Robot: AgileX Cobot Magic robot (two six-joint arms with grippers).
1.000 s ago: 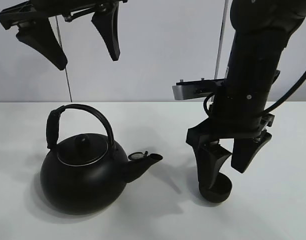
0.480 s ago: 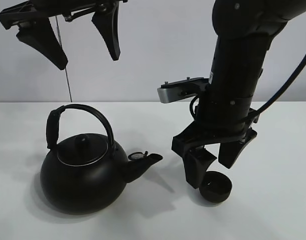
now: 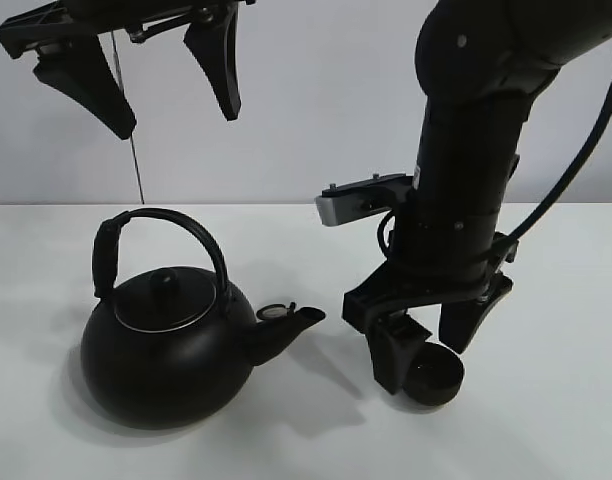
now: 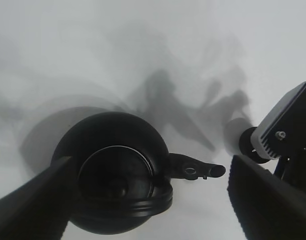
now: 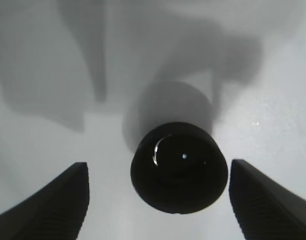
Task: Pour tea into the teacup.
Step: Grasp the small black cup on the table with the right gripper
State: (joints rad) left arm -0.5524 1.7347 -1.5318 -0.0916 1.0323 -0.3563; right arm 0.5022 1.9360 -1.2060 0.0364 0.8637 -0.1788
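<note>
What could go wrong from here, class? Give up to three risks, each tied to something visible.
1. The right gripper straddles the teacup with open jaws, not touching it; a sideways move could knock it over.
2. The spout of the kettle points toward the cup but stands apart from it, so tea might spill onto the table.
3. The left gripper hangs open high above the handle; a misaligned descent could miss it.

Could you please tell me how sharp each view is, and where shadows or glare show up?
Exterior high view: sharp and evenly lit, with soft shadows beside the kettle and the teacup. Left wrist view: hazy, with overlapping grey shadows on the table and blurred gripper fingers. Right wrist view: the teacup is crisp with a small curved glint inside, its shadow is broad, and the fingers are out of focus.
</note>
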